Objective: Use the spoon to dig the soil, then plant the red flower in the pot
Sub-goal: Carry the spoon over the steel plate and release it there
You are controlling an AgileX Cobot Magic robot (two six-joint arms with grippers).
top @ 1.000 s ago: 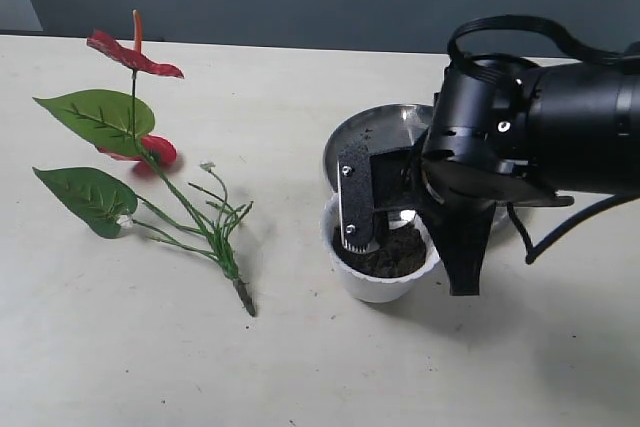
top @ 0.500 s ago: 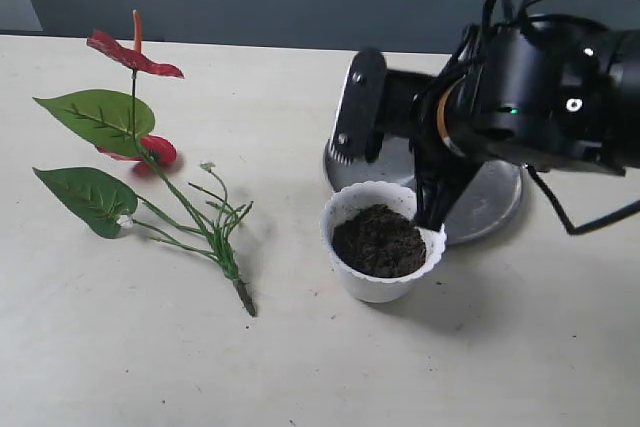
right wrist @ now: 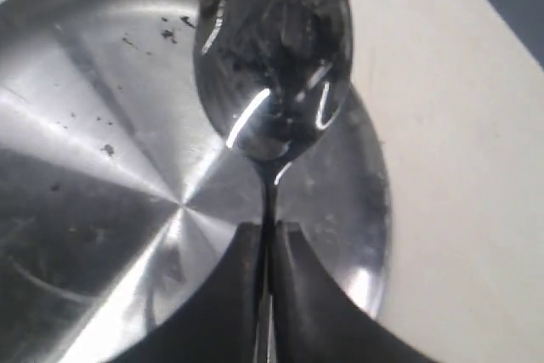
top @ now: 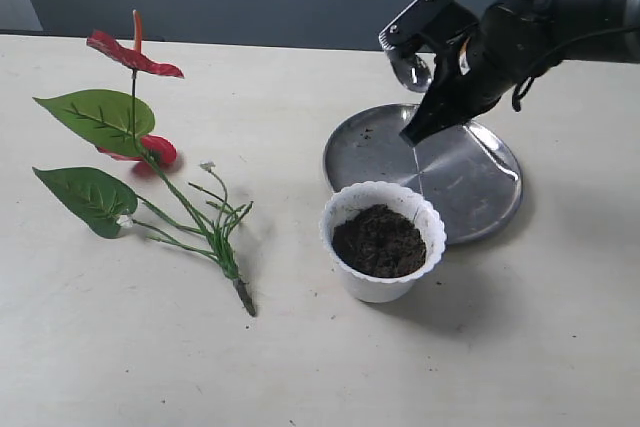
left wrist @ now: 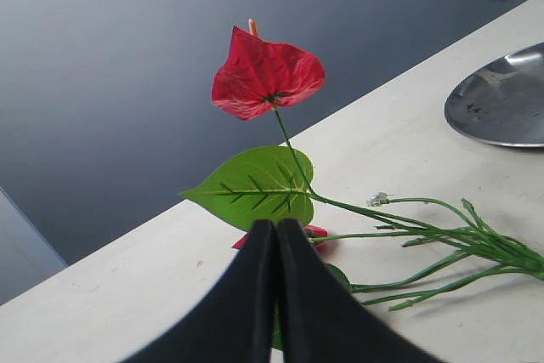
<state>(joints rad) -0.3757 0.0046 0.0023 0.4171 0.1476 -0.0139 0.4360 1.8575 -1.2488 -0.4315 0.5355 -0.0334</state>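
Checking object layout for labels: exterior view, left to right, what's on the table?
Red flower → white pot of soil → steel plate, with the right claw holding the spoon above it.

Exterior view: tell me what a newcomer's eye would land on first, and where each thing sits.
The red flower stands out, lying on the table's left side with its green leaves spread. Right of it sits the white scalloped pot, filled with dark soil, in front of a round steel plate. Above the plate, the right gripper holds the spoon raised.
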